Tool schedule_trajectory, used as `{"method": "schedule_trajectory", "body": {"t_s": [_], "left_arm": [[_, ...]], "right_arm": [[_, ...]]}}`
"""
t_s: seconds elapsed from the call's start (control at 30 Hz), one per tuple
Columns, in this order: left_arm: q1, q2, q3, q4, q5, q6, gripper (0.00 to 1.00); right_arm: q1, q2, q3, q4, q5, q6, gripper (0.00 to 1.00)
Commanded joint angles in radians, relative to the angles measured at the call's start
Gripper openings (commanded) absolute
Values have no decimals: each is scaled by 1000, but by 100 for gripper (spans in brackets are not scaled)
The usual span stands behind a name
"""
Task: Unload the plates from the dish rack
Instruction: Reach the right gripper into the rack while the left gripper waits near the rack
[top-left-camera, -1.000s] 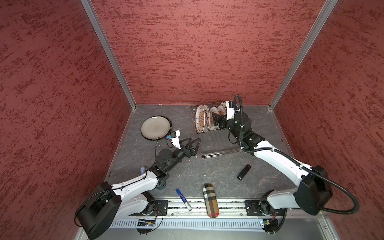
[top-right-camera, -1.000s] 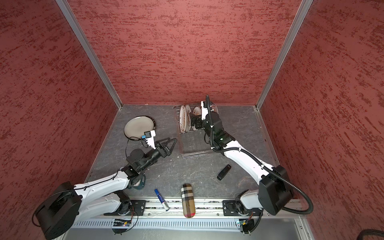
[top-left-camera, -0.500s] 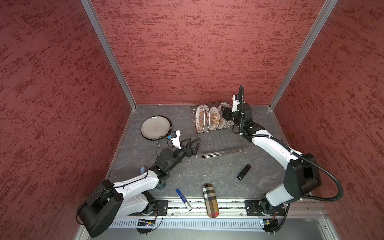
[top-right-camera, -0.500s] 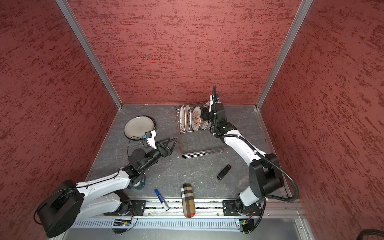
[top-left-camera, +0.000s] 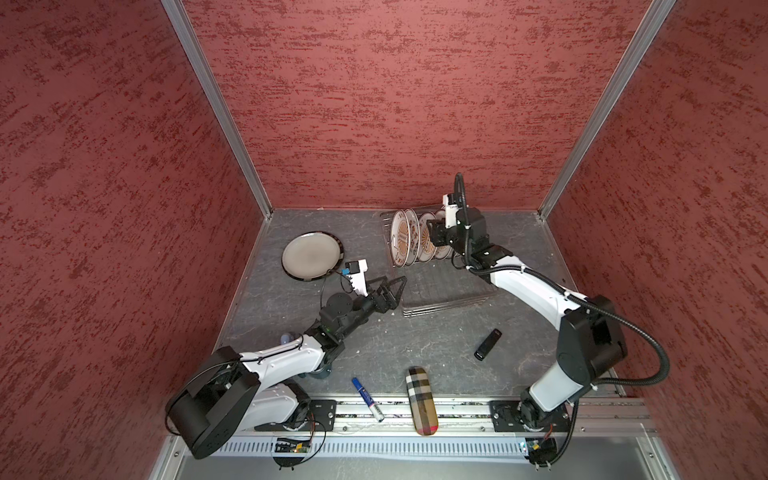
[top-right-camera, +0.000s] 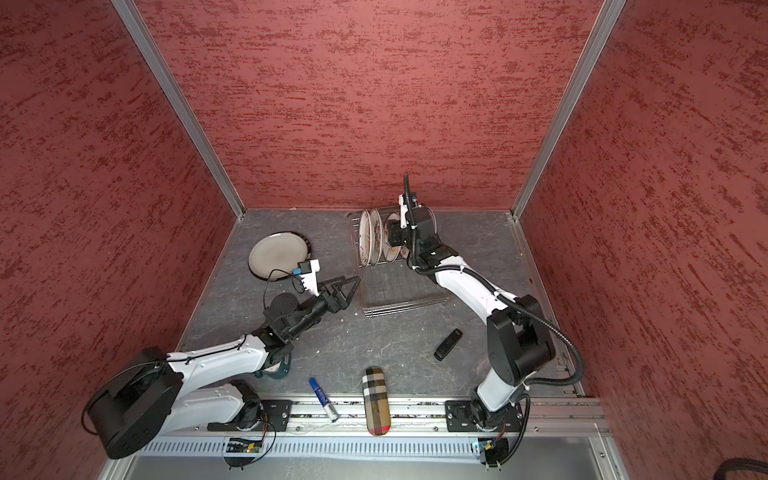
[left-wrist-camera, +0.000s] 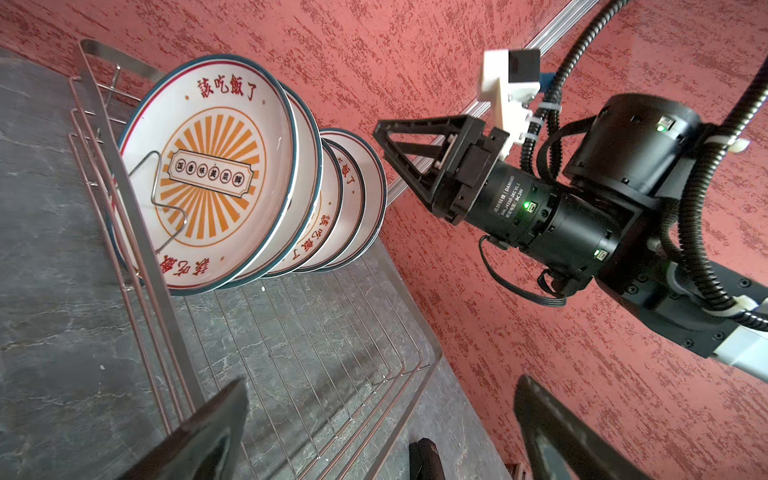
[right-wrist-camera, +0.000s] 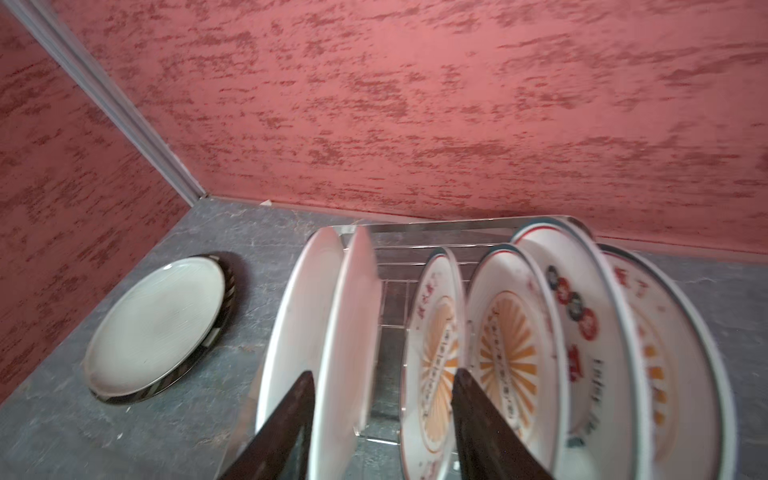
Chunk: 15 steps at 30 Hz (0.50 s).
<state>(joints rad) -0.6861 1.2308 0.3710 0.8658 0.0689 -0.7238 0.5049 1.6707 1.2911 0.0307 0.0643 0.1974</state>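
Several white plates (top-left-camera: 401, 243) (top-right-camera: 365, 241) with orange sunbursts and red characters stand on edge in the dish rack (top-left-camera: 449, 305) (top-right-camera: 407, 307) at the back. My right gripper (top-left-camera: 434, 235) (top-right-camera: 392, 237) hangs over their top rims. In the right wrist view its jaws (right-wrist-camera: 382, 372) stand apart, straddling two plate rims (right-wrist-camera: 345, 332), with no grip visible. A grey dark-rimmed plate (top-left-camera: 311, 255) (right-wrist-camera: 153, 324) lies flat on the table to the left. My left gripper (top-left-camera: 399, 286) (left-wrist-camera: 382, 384) is open and empty at the rack's near left corner.
A black stick-shaped object (top-left-camera: 488, 344), a plaid case (top-left-camera: 422, 401) and a blue marker (top-left-camera: 368, 392) lie near the front rail. A teal object (top-right-camera: 274, 370) is partly hidden under the left arm. Red walls enclose the table closely behind the rack.
My right arm has shifted a little left and back and come lower, and its jaws have narrowed. The left arm has moved only slightly.
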Motion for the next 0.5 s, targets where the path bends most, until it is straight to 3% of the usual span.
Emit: {"method": "schedule_trajectory", "body": {"t_s": [0.0,0.27,0.47], "left_arm": [[19,9,25,35,19,-10,100],[49,7,-1,56,26,-35,99],[54,1,-9,55,24,-35,99]], "right_arm": [[51,35,46,-39,51,-36,51],[70,116,125,-96,160,-11,39],[72,116,114,-82,161,-9,39]]}}
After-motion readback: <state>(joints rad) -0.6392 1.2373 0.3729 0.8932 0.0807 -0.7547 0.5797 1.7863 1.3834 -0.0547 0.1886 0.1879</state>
